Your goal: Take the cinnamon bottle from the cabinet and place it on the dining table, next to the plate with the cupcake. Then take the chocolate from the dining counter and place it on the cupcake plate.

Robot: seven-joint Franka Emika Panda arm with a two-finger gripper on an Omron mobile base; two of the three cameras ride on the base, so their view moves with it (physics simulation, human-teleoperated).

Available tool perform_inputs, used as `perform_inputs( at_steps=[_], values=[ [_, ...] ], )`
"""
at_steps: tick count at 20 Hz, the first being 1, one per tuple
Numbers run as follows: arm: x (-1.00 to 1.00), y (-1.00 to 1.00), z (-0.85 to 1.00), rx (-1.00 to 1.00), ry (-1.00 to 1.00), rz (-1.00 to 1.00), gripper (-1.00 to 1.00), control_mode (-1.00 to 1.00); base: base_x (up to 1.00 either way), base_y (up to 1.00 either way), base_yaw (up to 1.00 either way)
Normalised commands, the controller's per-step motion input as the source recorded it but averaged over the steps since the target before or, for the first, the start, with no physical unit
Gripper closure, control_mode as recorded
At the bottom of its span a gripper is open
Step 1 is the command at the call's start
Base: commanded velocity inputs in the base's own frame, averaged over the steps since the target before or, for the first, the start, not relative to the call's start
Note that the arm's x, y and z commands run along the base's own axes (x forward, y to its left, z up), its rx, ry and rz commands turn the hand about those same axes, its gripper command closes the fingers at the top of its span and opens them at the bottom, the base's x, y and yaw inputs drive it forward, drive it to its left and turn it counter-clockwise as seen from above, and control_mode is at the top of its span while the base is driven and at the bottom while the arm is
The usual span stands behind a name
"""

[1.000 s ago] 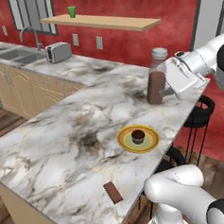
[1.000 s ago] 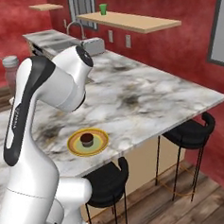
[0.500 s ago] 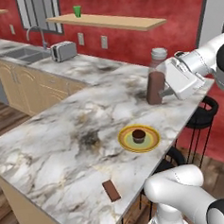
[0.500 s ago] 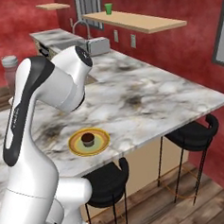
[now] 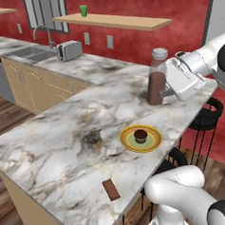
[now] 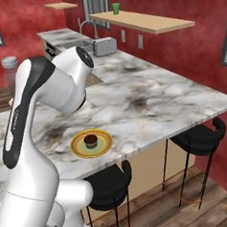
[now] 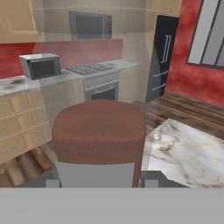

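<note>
- Pinching the cinnamon bottle (image 5: 156,78) in the gripper (image 5: 169,90), upright, held high, close to the robot
- Risking a topple if released before touching down
- Leaving the chocolate (image 5: 110,189) waiting near the front edge
- Showing no legible label text

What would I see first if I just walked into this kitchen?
Probably the white robot arm's gripper holding a tall clear bottle of reddish-brown powder with a grey cap high up, close to the robot's body, by the white marble island counter. Next, the round yellow plate with a small dark cupcake, near the counter's edge.
</note>
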Motion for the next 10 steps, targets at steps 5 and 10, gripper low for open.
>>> perform_inputs(
  at_steps=[5,10],
  values=[
    [0.00,0.00,0.00,0.00,0.00,0.00,1.00,1.00,0.14,-0.09,0.02],
    [0.00,0.00,0.00,0.00,0.00,0.00,1.00,1.00,0.00,0.00,0.00]
  ],
)
